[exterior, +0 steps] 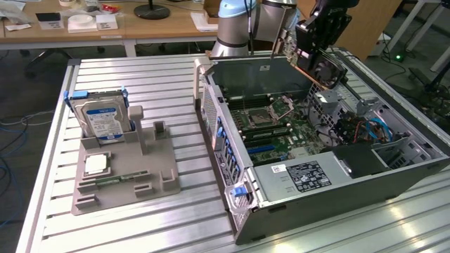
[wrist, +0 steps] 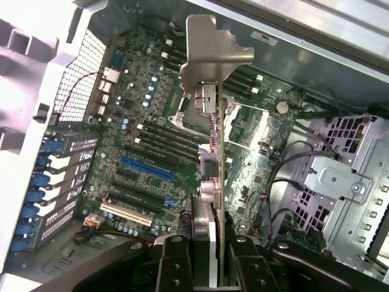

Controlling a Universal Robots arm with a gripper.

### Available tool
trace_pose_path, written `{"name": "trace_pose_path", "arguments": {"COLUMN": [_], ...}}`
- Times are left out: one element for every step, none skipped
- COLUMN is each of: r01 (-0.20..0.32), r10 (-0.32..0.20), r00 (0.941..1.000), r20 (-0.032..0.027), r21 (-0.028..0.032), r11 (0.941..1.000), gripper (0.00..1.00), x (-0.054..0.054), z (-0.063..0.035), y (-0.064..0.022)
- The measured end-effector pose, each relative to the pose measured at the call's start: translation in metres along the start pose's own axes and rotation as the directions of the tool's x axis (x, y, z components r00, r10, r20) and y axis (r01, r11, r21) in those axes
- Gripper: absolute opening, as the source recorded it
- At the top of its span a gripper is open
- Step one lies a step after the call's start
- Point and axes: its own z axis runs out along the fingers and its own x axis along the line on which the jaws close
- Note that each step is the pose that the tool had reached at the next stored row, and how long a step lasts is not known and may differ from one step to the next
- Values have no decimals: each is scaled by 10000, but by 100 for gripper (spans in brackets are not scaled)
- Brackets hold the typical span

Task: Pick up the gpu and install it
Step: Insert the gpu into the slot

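So far: the gpu (exterior: pixel 320 60) is picked up. It is off the table (exterior: pixel 140 79) and up in the air.
Not done yet: the gpu is not in any slot. As far as I can tell, it touches nothing but the gripper.
Hand: the gripper (exterior: pixel 327 21) is clamped on the gpu. In the wrist view its two black fingers (wrist: pixel 176 267) squeeze the card, one on each flat side.
Where the gpu is: above the open computer case (exterior: pixel 295 211), near its far end. It hangs over the green motherboard (exterior: pixel 281 132), tilted a bit.
What is under it: in the wrist view the card's thin edge points down at the board. The long blue slot (wrist: pixel 149 169) is off to one side of it and has nothing in it.
How the gpu looks: a thin, flat card. One side is dark with a round fan, and its edge looks brownish.
Metal end: a silver bracket (wrist: pixel 209 55) is on the end farthest from the fingers. It has a bent tab at its tip.
Other things: a hard drive (exterior: pixel 98 118) with a blue label stands in a grey holder (exterior: pixel 134 174) on the table, well apart from the case.
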Motion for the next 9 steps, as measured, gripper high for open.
{"name": "trace_pose_path", "arguments": {"r01": [107, 215, 331, 458, 593, 732, 873, 1020, 1159], "r10": [-107, -215, -331, -458, -593, -732, -873, -1020, -1159], "r00": [9999, 9998, 9995, 9989, 9982, 9973, 9962, 9948, 9933], "r20": [2, 3, 6, 7, 10, 12, 15, 17, 20], "r21": [-2, -4, -5, -8, -10, -12, -14, -17, -19], "r11": [9999, 9998, 9995, 9989, 9982, 9973, 9962, 9948, 9933], "gripper": [28, 28, 28, 28, 28, 28, 28, 28, 28], "x": [0, 0, 0, 0, 0, 0, 0, 0, 0], "z": [0, 0, 0, 0, 0, 0, 0, 0, 0], "y": [0, 0, 0, 0, 0, 0, 0, 0, 0]}}
